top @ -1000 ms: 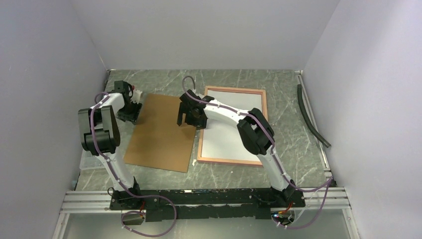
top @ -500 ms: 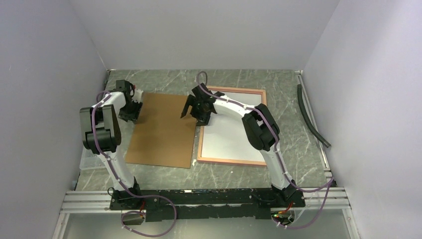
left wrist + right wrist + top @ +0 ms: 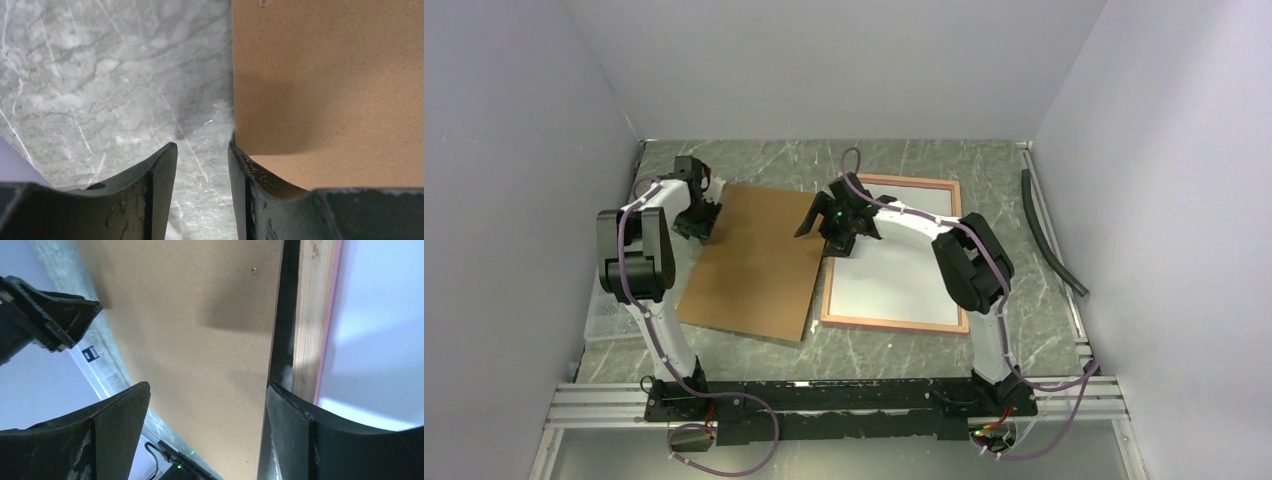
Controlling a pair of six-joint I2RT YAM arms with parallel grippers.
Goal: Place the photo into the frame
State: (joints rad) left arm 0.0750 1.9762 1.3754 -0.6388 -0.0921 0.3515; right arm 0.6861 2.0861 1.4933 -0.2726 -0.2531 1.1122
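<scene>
The frame [image 3: 957, 255], with its narrow pink border, lies flat right of centre. Inside it is a white sheet, the photo [image 3: 899, 265], showing its plain back. A brown backing board [image 3: 749, 265] lies to the frame's left. My right gripper [image 3: 822, 235] is open over the board's right edge. In the right wrist view the board [image 3: 200, 325] fills the gap of the right gripper [image 3: 208, 385], and one finger [image 3: 320, 440] is down beside the frame's wooden rail [image 3: 309, 315]. My left gripper [image 3: 702, 218] is open at the board's far left corner. Between the fingers of the left gripper [image 3: 201, 146] I see only table, and the board [image 3: 325, 75] touches one fingertip.
A black hose [image 3: 1049, 235] lies along the right wall. A clear plastic box [image 3: 609, 320] sits by the left arm. Grey walls close in three sides. A metal rail [image 3: 824, 395] with the arm bases runs along the near edge.
My right gripper has risen a little and turned at the board's right edge by the frame. The left gripper has shifted slightly at the board's corner, and its jaws have narrowed.
</scene>
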